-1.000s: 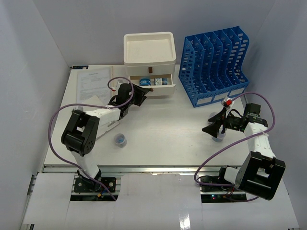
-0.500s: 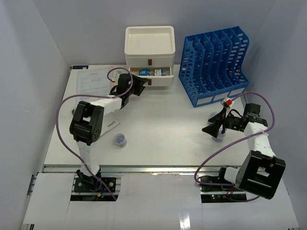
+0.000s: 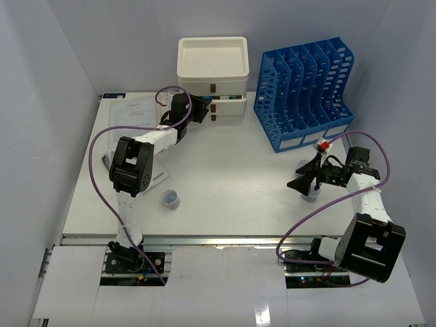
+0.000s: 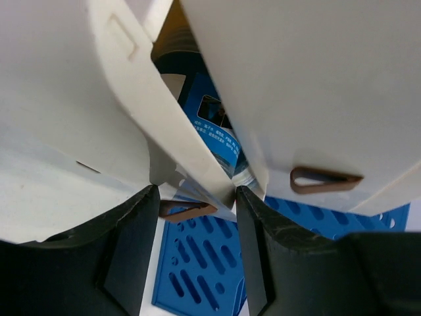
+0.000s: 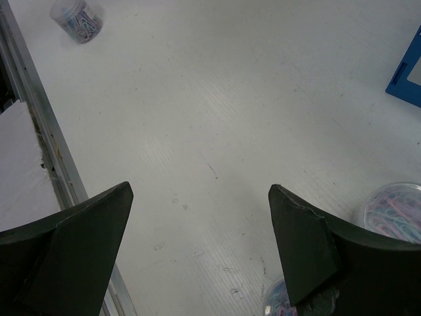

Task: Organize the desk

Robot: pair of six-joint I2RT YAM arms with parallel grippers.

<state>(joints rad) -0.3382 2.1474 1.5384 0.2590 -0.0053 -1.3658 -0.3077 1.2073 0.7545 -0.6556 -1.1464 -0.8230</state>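
The desk (image 3: 231,170) is the wide white tabletop. My left gripper (image 3: 198,109) is at the front of the cream drawer box (image 3: 212,68). In the left wrist view its fingers (image 4: 125,257) are apart and push the drawer front (image 4: 191,164). The drawer stands a narrow gap open, with blue items (image 4: 210,125) inside. My right gripper (image 3: 304,181) is open and empty, hovering low over the desk (image 5: 197,118). A small jar of clips (image 5: 395,210) stands by its right finger.
A blue slotted file rack (image 3: 303,88) stands at the back right. Papers (image 3: 133,116) lie at the back left. A jar of clips (image 3: 170,198) stands near the front left and also shows in the right wrist view (image 5: 77,16). A metal rail (image 3: 204,240) lines the front edge.
My left gripper has moved back towards the drawer box, taking the wide-open drawer in to nearly closed. The box itself slid back a little. The right arm has not moved.
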